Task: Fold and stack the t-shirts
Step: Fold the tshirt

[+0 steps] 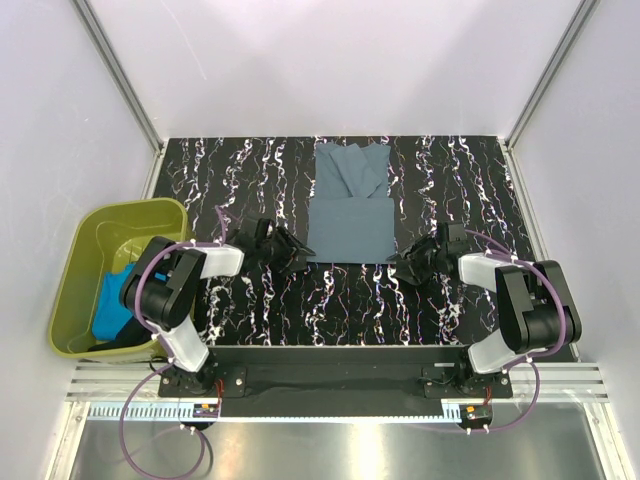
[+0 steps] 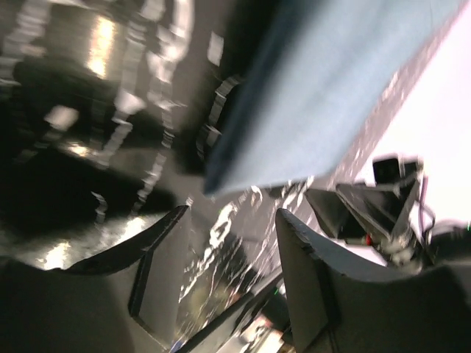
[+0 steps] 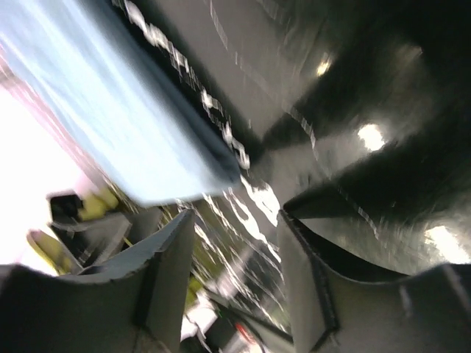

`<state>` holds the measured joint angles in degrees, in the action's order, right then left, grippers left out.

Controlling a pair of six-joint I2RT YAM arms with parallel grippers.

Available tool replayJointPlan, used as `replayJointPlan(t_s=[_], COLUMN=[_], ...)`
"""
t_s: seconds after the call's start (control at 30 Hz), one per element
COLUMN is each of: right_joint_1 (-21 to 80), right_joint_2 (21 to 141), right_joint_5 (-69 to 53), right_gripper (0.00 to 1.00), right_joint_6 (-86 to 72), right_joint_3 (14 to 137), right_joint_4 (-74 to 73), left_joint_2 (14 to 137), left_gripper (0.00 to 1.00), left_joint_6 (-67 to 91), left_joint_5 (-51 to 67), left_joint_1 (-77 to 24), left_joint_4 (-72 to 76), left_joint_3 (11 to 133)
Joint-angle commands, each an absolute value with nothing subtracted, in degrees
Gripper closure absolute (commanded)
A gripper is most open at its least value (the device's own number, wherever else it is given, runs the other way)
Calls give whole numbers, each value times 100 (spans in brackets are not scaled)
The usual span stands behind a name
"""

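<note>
**Overhead view.** A black marbled table (image 1: 250, 310) carries a partly folded grey-blue shirt (image 1: 350, 205), lying flat. An olive tub (image 1: 70, 270) stands well to the left of that shirt and holds a turquoise shirt (image 1: 112, 305), which appears in this view alone. The left gripper (image 1: 298, 260) sits just beside the grey-blue shirt's near left corner, and the right gripper (image 1: 405, 265) just beside its near right corner.

**Wrist views (blurred).** These also show the claws. Both stand about half open, with bare table between the fingers and nothing held. The grey-blue shirt's near edge lies just beyond the fingertips.
</note>
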<state>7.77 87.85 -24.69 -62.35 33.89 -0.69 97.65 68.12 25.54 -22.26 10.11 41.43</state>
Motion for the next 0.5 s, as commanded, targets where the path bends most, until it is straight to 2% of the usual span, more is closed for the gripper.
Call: replayJointPlan(t_s=[0.0, 0.13, 0.47], right_joint_1=[791, 809, 844], right_joint_2=[8806, 8877, 9158], right_joint_5=[-1741, -1557, -1485], right_gripper=[45, 53, 55], right_joint_6=[-6793, -7031, -7067], right_joint_3=[3331, 3313, 3445], right_joint_4=[483, 598, 562], left_joint_2=[9782, 9712, 10081], left_gripper=[45, 46, 54], left_joint_6=[7269, 7269, 7462], left_joint_5=[1830, 1565, 1398], left_joint_1=[-2276, -2285, -2285], left_joint_4=[1154, 800, 589], left_joint_3=[4131, 4034, 4245])
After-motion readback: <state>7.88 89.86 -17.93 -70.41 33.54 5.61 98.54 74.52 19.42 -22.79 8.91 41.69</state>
